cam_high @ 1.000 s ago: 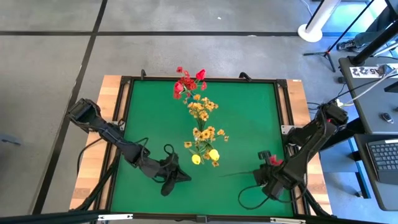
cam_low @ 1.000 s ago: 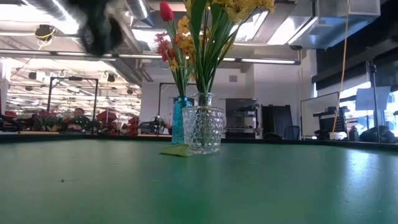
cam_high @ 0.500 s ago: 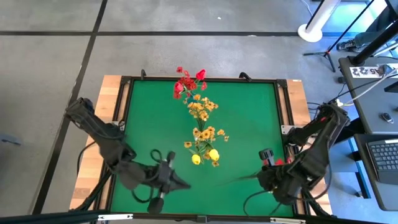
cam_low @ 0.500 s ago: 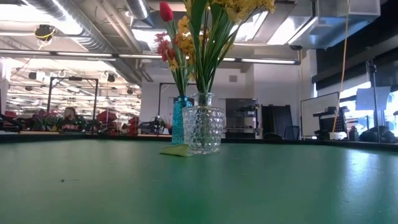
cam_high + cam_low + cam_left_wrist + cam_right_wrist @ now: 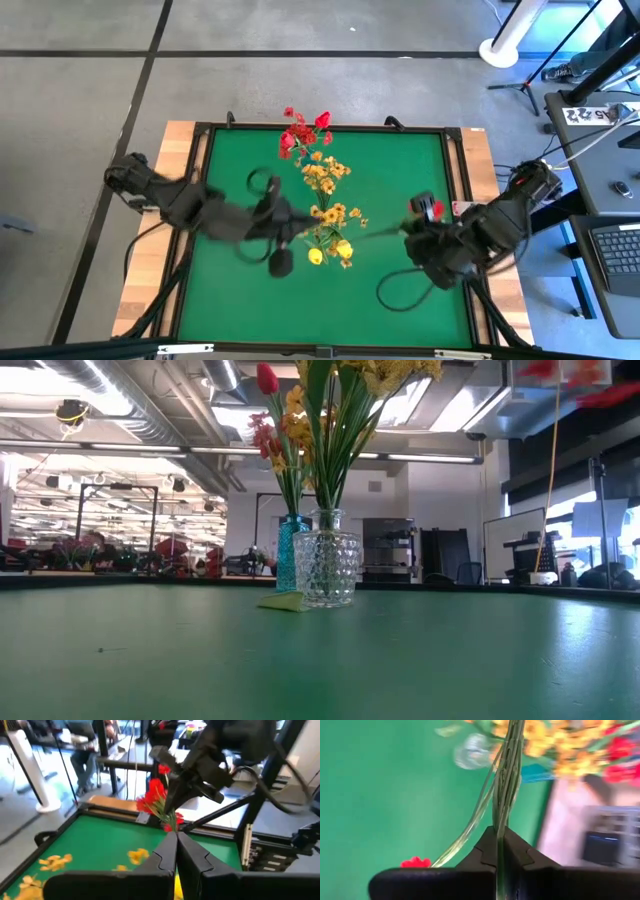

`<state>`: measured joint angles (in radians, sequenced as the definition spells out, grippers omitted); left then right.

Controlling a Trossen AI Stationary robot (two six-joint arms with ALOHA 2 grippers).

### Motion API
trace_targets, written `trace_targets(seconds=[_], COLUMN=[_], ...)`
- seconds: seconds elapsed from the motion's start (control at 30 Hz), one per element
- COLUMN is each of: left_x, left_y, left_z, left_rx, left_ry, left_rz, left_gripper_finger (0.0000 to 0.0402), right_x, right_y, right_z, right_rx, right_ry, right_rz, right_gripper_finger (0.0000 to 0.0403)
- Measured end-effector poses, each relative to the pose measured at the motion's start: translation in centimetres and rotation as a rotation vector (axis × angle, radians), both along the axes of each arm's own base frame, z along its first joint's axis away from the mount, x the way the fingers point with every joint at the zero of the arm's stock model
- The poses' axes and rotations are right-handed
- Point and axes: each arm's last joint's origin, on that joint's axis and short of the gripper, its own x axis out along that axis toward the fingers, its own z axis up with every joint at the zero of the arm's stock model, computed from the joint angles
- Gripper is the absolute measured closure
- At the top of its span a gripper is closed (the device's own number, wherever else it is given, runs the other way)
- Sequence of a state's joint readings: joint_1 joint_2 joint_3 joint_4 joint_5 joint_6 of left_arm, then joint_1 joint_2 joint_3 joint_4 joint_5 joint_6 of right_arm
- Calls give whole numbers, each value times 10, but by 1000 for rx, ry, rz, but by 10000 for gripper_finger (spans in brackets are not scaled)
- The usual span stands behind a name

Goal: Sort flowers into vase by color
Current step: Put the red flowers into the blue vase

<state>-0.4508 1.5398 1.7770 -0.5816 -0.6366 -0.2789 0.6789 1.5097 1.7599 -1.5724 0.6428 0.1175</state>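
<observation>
Two vases stand mid-table. The blue vase [image 5: 293, 550] holds red flowers [image 5: 300, 130] and some yellow ones. The clear glass vase [image 5: 327, 570] holds yellow flowers [image 5: 335, 222]. My right gripper [image 5: 410, 234] is right of the vases, raised and shut on a red sprig [image 5: 425, 208]. Its green stems [image 5: 375, 233] reach toward the clear vase. My left gripper [image 5: 298, 226] hovers just left of the yellow flowers, shut and empty [image 5: 176, 845]. The sprig's stems point toward it. My right gripper pinches the sprig's bundle of thin green stems [image 5: 503, 817] between its two fingers. The stems run on past the fingertips, roughly along the fingers, toward the vases. One red bloom [image 5: 415, 862] shows beside the gripper. The sprig is lifted clear of the table.
A green mat [image 5: 400, 170] covers the table inside a black frame [image 5: 200, 150]; wooden borders lie outside it. A small pale leaf [image 5: 283, 603] lies on the mat by the clear vase. Bare mat spreads on every side of the vases.
Both arms have risen from near the table's front edge. My right gripper has lifted the red sprig off the mat and carried it up toward the far edge and the vases. My left gripper has gone up and toward the vases, rolling as it went.
</observation>
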Motion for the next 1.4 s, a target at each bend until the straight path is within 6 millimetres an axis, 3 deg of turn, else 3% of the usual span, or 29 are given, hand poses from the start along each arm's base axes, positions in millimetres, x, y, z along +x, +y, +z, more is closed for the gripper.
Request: trace_targets(seconds=[0.17, 0.37, 0.6, 1.0, 1.4], left_x=[18, 27, 37, 52, 55], left_y=[54, 118, 164, 196, 177], left_z=[6, -1, -15, -35, -38], left_rx=[-119, -294, -321, -413, -434], left_ry=[3, 72, 137, 181, 219], left_rz=[-28, -99, -127, -122, -259], left_gripper_finger=[397, 397, 356, 243, 256], right_x=[17, 29, 47, 76, 90], right_y=[-29, -58, -72, -79, -80], right_z=[3, 7, 11, 7, -2], right_rx=[-224, -450, -463, -485, -523], right_ry=[-8, 8, -14, -20, 22], right_rz=[-23, -80, -62, 9, 18], right_gripper_finger=[401, 401, 401, 402, 402])
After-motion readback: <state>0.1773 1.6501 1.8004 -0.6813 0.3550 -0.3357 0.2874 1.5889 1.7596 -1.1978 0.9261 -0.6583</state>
